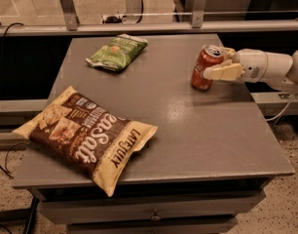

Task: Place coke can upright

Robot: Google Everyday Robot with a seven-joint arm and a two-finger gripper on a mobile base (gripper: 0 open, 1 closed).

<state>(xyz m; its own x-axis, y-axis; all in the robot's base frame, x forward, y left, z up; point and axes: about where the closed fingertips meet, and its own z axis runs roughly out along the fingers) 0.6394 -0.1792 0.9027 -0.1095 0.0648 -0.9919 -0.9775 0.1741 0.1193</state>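
Note:
The coke can (203, 68) is a small red can with a silver top, at the table's right side. It leans slightly, its top toward the right, with its base at or just above the grey table (188, 130). My gripper (215, 63) reaches in from the right, and its pale fingers (224, 72) are open around the can's upper body.
A large brown chip bag (88, 135) lies at the table's front left, overhanging the edge. A green snack bag (116, 51) lies at the back left. A metal rail (139, 28) runs behind the table. The table's right edge is just under my arm.

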